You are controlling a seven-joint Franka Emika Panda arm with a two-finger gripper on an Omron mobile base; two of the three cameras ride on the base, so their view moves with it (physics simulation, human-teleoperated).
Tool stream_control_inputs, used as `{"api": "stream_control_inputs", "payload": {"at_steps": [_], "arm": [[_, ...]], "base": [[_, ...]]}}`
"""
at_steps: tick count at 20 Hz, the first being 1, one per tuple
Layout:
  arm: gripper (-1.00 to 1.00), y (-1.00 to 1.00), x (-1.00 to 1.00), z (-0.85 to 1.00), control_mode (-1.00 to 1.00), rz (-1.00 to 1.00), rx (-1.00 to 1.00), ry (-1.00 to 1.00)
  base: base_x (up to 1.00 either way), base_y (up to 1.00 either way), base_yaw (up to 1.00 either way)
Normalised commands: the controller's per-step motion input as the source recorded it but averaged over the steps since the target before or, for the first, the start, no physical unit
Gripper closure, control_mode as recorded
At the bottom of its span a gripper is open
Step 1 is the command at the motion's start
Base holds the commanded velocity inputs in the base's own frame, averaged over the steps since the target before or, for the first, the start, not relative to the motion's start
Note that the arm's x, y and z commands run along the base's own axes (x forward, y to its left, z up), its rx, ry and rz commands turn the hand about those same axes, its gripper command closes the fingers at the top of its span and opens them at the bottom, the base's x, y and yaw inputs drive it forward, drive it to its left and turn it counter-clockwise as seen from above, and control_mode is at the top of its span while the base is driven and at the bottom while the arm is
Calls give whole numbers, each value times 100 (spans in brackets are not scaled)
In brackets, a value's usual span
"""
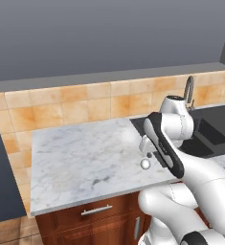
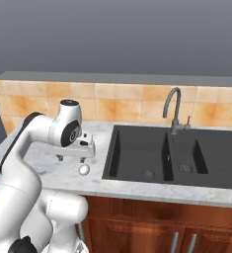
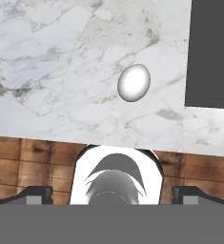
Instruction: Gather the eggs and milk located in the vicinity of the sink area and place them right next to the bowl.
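One egg [image 3: 134,82] lies on your counter [image 1: 80,153], near its front edge and just beside the sink's [image 2: 157,153] left rim, with bare marble around it. It's smooth, white and oval. Your gripper [image 3: 111,194] hangs above it with fingers spread wide, holding nothing. The sink is a dark rectangular basin with a curved grey faucet [image 2: 174,111]. Orange tile backs the veined counter; wooden drawers [image 1: 92,213] sit below.

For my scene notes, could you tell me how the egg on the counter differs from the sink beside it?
The egg is small, white and oval; the sink is large, dark and rectangular. The egg lies loose on the marble counter near its front edge; the sink is set into it.
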Motion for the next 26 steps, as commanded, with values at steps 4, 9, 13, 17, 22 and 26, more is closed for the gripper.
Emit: {"api": "stream_control_inputs", "payload": {"at_steps": [4,9,13,17,22,26], "arm": [[-100,0,13,0,-100,1,0,0],[-100,0,43,-2,-100,-1,-4,0],[-100,-1,72,-20,-100,-4,-22,-2],[-100,0,63,-36,-100,-6,-13,-2],[-100,5,9,-30,-100,-8,0,0],[-100,3,0,-37,-100,-7,0,4]], "base": [[0,0,0],[0,0,0],[0,0,0],[0,0,0],[0,0,0],[0,0,0]]}}
